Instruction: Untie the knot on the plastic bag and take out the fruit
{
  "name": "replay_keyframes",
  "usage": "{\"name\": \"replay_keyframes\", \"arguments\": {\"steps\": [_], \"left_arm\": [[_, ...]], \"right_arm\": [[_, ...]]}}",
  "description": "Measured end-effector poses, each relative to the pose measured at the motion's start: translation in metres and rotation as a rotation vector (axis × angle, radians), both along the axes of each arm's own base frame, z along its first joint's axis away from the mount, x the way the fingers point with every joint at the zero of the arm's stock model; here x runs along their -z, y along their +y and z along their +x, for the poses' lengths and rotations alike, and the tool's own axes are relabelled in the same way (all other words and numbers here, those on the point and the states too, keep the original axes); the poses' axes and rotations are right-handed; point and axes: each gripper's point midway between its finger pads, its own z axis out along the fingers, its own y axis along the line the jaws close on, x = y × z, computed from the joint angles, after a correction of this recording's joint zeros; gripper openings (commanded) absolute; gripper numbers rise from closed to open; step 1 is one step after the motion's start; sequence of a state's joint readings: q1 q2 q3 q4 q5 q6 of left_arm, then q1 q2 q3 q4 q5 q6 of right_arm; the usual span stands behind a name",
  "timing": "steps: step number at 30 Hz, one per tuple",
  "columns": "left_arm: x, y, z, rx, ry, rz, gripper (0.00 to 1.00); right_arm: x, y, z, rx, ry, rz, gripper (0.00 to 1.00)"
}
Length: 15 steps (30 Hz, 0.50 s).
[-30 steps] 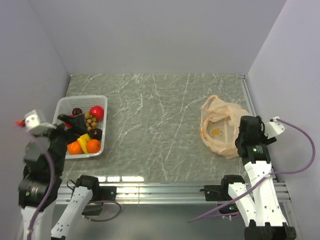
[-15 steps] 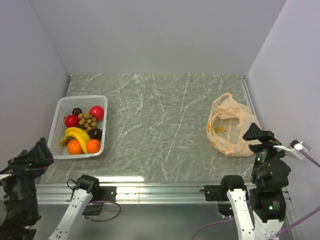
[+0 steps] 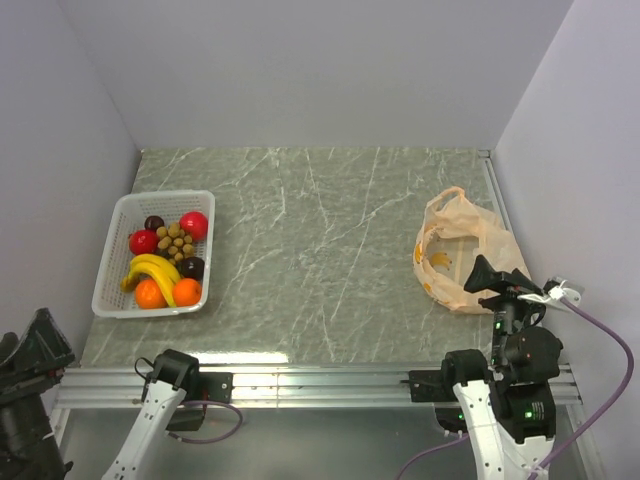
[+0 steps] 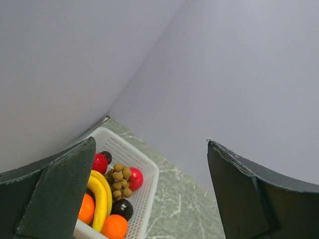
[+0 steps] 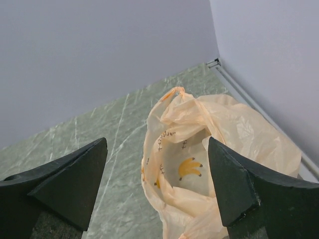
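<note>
Top external view has the plastic bag [image 3: 462, 245] slumped and crumpled on the right side of the desk [image 3: 320, 230], close to the right wall. The fruit [image 3: 165, 262] sits in a white basket [image 3: 207, 250] on the left side, well apart from the bag: yellow bananas [image 3: 155, 268], two oranges [image 3: 186, 291], two red round ones [image 3: 194, 224], a tan cluster of small balls [image 3: 176, 240] and dark maroon round ones [image 3: 191, 266]. From the right wrist, the right claw [image 5: 157, 149] stands wide open with nothing between its dark fingers [image 5: 234, 189]. It points at the bag, whose mouth gapes toward the camera and shows a yellow banana print [image 5: 188, 168] on the thin plastic. A small twisted handle end [image 5: 174, 92] stands up at the far side of the bag. From above, that claw hangs over the near right edge of the bag; whether it touches the plastic I cannot tell. From the left wrist, the left claw [image 4: 150, 149] is also spread wide and holds nothing, raised off the desk and looking across at the basket of fruit near the left wall.
</note>
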State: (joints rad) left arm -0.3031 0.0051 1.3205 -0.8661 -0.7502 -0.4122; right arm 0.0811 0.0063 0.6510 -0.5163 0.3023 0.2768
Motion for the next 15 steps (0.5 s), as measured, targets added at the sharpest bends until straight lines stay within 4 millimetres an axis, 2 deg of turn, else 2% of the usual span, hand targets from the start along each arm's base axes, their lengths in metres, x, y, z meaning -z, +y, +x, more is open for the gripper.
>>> {"name": "replay_keyframes", "arguments": {"steps": [7,15], "left_arm": [[0.016,-0.008,0.026,0.008,0.067,0.022,0.99],[0.020,-0.015,0.037,0.027,0.080,0.033,0.99]], "right_arm": [[-0.003,0.003,0.001,-0.019,-0.014,-0.011,0.88],[-0.006,0.005,0.002,-0.032,-0.025,-0.012,0.88]]}}
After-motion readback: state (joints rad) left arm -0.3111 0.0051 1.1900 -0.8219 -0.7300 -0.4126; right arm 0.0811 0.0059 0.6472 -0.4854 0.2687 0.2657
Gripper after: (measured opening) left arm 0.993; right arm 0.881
